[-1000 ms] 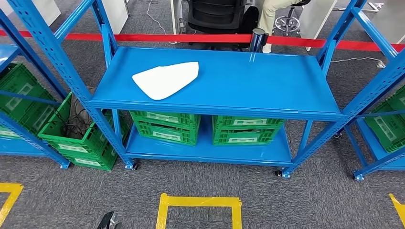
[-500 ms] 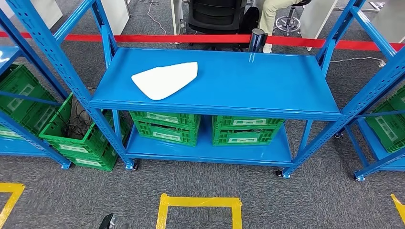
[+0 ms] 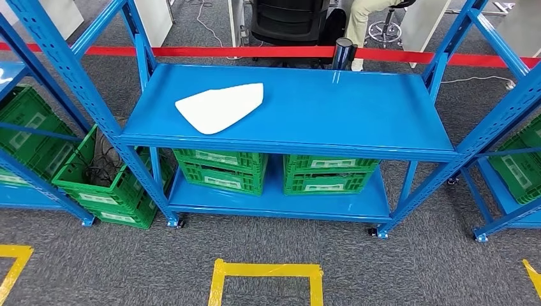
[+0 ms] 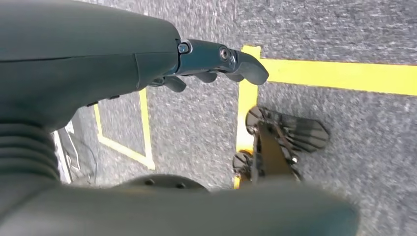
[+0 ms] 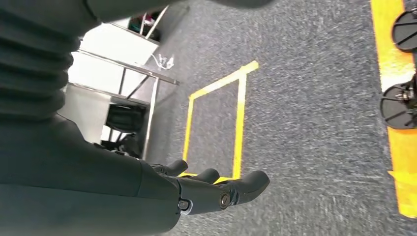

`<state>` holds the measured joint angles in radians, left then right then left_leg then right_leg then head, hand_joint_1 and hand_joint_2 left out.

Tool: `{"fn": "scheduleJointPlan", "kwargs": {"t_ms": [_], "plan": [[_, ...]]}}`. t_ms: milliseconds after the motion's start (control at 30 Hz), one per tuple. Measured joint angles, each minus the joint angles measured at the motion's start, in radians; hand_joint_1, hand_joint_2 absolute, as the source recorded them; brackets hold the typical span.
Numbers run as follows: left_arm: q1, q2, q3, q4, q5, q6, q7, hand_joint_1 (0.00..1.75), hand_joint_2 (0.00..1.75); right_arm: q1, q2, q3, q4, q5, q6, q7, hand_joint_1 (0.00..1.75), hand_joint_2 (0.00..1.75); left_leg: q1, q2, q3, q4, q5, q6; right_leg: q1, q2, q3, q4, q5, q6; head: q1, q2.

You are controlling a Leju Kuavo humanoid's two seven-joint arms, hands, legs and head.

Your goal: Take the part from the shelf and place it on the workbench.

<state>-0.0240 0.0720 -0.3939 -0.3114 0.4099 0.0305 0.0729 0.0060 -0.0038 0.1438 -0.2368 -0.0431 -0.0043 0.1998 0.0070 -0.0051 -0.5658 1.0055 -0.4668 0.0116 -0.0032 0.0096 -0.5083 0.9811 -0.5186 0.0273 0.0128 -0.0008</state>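
Note:
The part (image 3: 220, 107) is a flat white piece with a rounded, tapering outline. It lies on the left half of the top board of the blue shelf (image 3: 357, 108), straight ahead in the head view. My left hand (image 4: 216, 58) hangs over grey carpet with its fingers stretched out and nothing in them. My right hand (image 5: 216, 189) hangs the same way, fingers apart and loosely bent, holding nothing. Both hands are low and far from the shelf.
Green crates (image 3: 220, 169) (image 3: 328, 173) sit on the lower board, with more in the neighbouring blue racks (image 3: 29, 127) (image 3: 520, 166). Red barrier tape (image 3: 255, 51), a black chair (image 3: 290, 19) and a seated person's leg (image 3: 360, 16) lie behind. A yellow tape square (image 3: 265, 274) marks the carpet.
A dark bit of my left hand at the bottom edge of the head view has dropped out of the picture. The shelf and the white part have stayed put.

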Motion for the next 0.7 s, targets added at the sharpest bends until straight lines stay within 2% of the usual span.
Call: {"fn": "scheduleJointPlan", "kwargs": {"t_ms": [467, 700], "plan": [[0.131, -0.041, 0.21, -0.04, -0.371, -0.025, -0.066, 0.0, 0.0, 0.096, 0.0, -0.063, -0.083, 0.037, 0.002, -0.178, 0.0, 0.0, 0.0, 0.0, 0.001, 0.0, -0.001, 0.001, 0.0, 0.0, 0.0, 0.0, -0.001, 0.0, 0.0, 0.0], [0.15, -0.051, 0.273, -0.051, -0.407, -0.027, -0.072, 0.0, 0.0, 0.111, 0.0, -0.083, -0.107, 0.04, 0.003, -0.197, 0.0, 0.0, 0.0, 0.0, 0.001, 0.0, -0.001, 0.001, 0.0, 0.0, 0.0, 0.0, -0.001, 0.0, 0.0, 0.0]]}}
